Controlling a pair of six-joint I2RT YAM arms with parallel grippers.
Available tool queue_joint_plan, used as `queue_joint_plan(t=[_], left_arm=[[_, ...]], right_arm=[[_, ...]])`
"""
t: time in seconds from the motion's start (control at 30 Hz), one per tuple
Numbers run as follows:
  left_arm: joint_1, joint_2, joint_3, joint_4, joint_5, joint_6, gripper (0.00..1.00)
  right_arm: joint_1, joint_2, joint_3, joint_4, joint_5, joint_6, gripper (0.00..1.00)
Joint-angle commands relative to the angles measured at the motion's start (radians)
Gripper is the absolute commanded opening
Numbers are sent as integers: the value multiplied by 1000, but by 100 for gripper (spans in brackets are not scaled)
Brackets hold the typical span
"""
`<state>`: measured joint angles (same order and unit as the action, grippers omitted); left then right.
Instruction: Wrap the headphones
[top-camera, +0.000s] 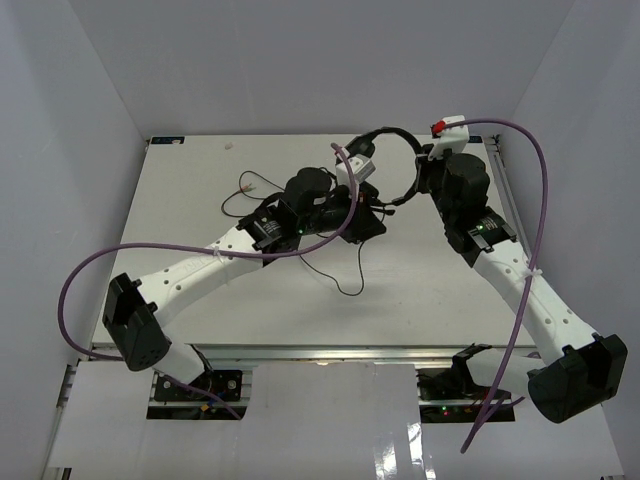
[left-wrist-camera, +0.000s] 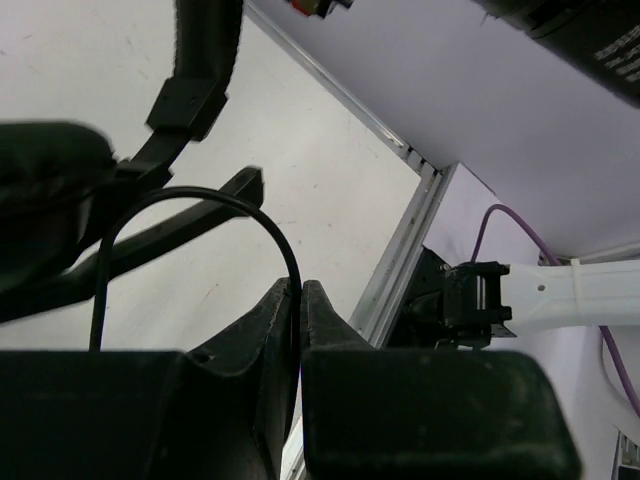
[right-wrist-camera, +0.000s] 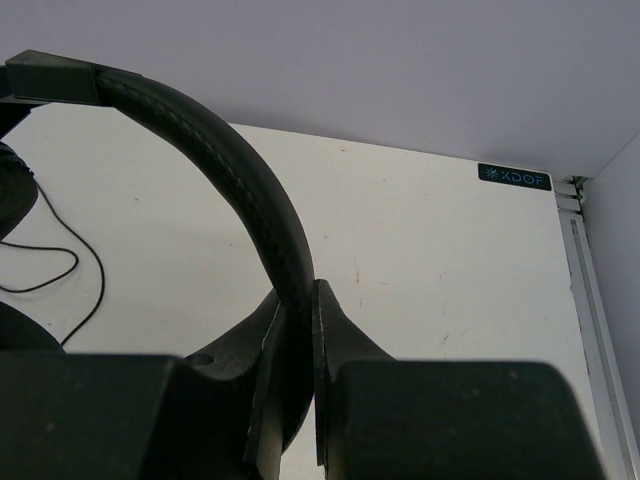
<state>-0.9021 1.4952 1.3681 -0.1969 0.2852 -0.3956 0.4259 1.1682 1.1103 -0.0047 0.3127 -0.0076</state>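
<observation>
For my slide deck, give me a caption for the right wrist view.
The right end effector grips the headphones by the headband, their thin cord lying on the white table.

The right claw (right-wrist-camera: 298, 295) clamped the headband (right-wrist-camera: 200, 112) of the headphones (right-wrist-camera: 268, 225) between its 2 fingers; their thin cord (right-wrist-camera: 100, 280) lay on the surface (right-wrist-camera: 440, 270).

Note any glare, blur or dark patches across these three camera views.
Top external: even light, sharp, with glare on the glossy strip at the bottom. Left wrist: earcup blurred and dark, cord crisp. Right wrist: headband stitching sharp, jaws underexposed black.
</observation>
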Motion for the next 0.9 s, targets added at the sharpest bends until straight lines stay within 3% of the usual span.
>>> queue_joint_plan(t=[0.0,0.23,0.47,0.67,0.87], left_arm=[[-4,79,133,-63,189,7,17],[-6,114,158,-75,382,-40,15],[-18,74,78,-42,469,-116,15],[-44,80,5,3,436,-121,16],[-26,135,95,0,375,-90,16]], right_arm=[[21,-35,39,48,1,12,8],[28,-26,23,58,40,-33,8],[28,-12,22,72,59,-25,8],[28,-9,35,61,34,-5,8],[46,-34,30,39,4,0,8]])
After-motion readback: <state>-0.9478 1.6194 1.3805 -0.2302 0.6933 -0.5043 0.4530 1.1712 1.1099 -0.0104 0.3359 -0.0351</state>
